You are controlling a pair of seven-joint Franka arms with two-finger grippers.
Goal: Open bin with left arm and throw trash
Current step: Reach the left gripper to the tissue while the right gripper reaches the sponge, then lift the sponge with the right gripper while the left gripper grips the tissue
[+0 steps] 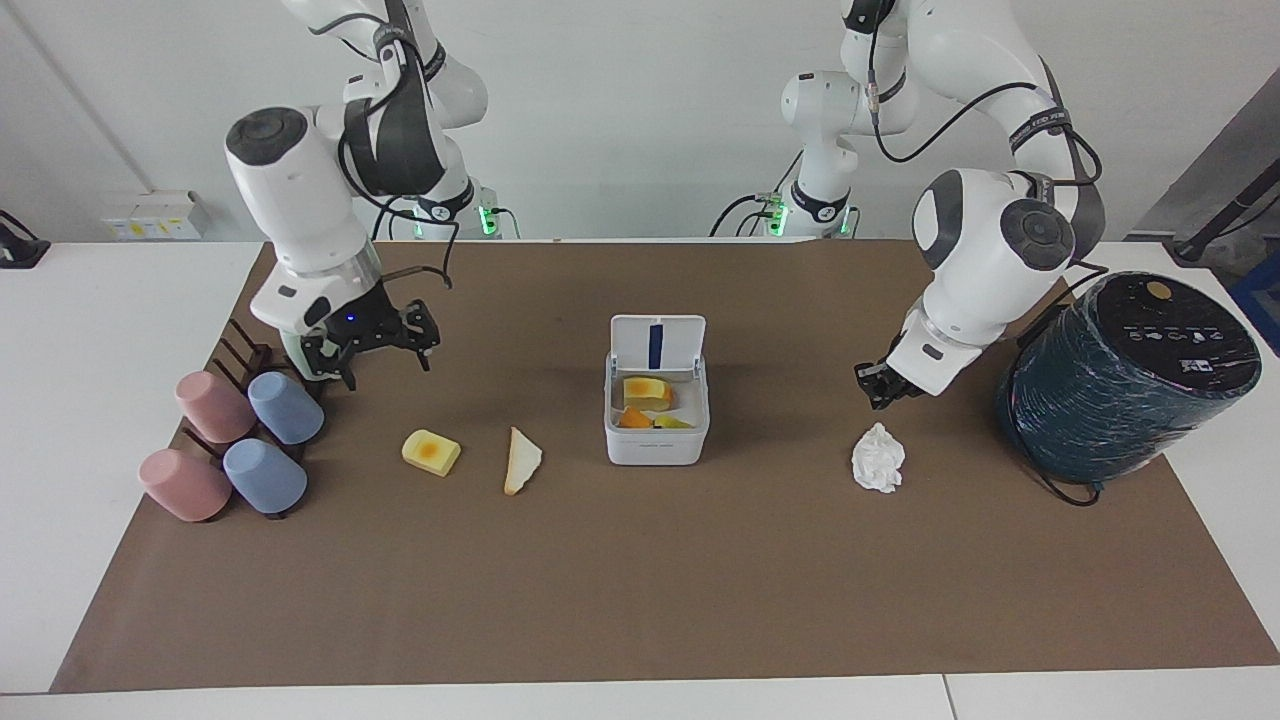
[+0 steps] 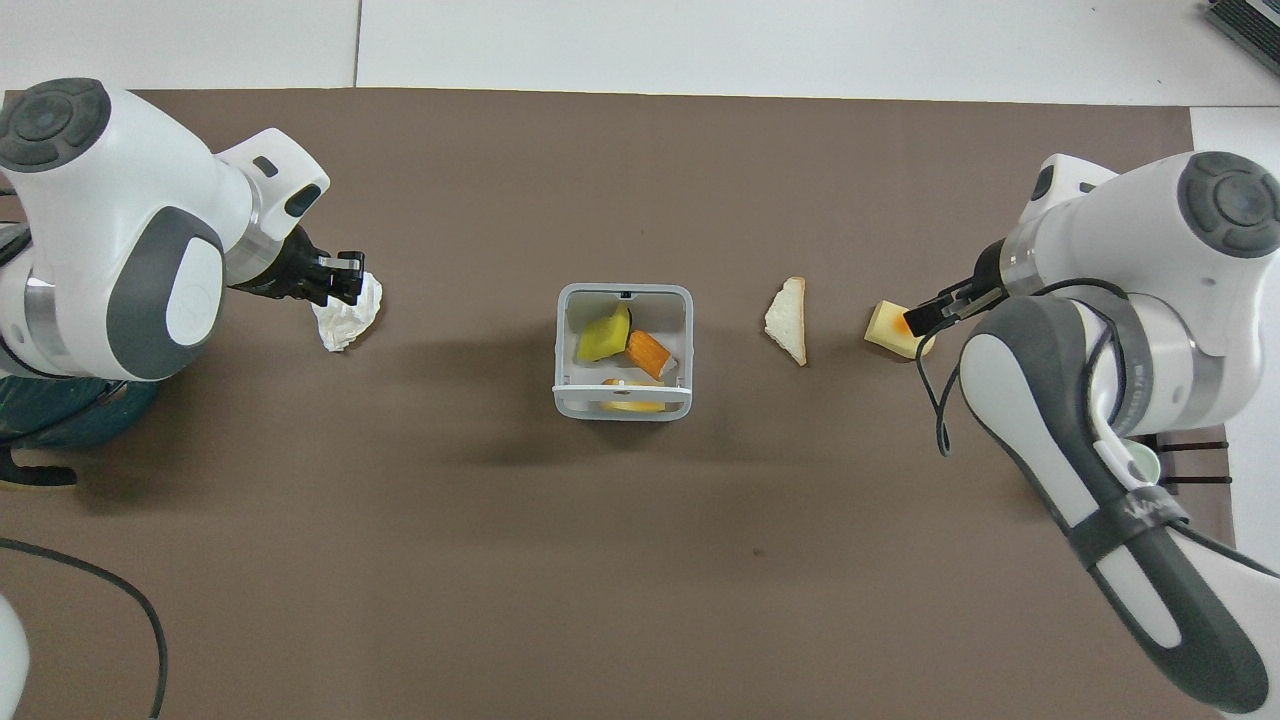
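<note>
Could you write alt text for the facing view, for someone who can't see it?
A small white bin stands open mid-table with food scraps inside, while the left gripper hangs just above a crumpled paper ball. The right gripper, jaws open, hovers near a yellow block and a pale wedge; pastel cups and a teal wrapped cylinder flank the ends.

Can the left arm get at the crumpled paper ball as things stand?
Probably yes: the left claw hangs just above the paper ball, toward the robots, with only bare mat between them; the open bin stands well aside.
</note>
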